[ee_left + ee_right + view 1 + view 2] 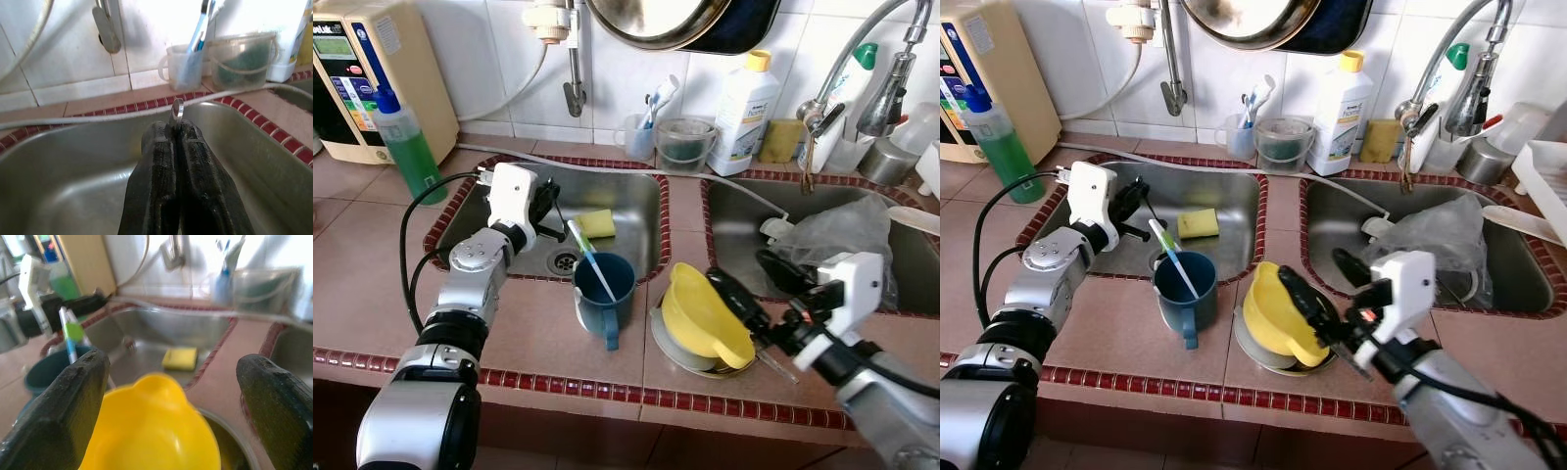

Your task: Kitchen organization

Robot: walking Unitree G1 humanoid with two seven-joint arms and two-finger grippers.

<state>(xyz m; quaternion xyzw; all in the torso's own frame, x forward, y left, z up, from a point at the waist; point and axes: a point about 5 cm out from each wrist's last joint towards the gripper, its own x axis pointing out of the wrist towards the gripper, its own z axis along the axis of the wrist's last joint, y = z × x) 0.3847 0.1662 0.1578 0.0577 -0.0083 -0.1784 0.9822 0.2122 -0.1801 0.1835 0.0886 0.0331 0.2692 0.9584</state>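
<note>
My left gripper hangs over the left sink, shut on a small silver metal piece that pokes out past the fingertips. A blue mug stands on the tiled counter in front of that sink, with a green and white toothbrush leaning in it. A yellow sponge lies in the sink. A yellow bowl rests tilted in a metal dish on the counter. My right gripper is open just right of the bowl, both black fingers on that side of it.
A crumpled plastic bag fills part of the right sink under the faucet. Along the back wall stand a green soap bottle, a water purifier, a toothbrush cup, a clear tub and a white bottle.
</note>
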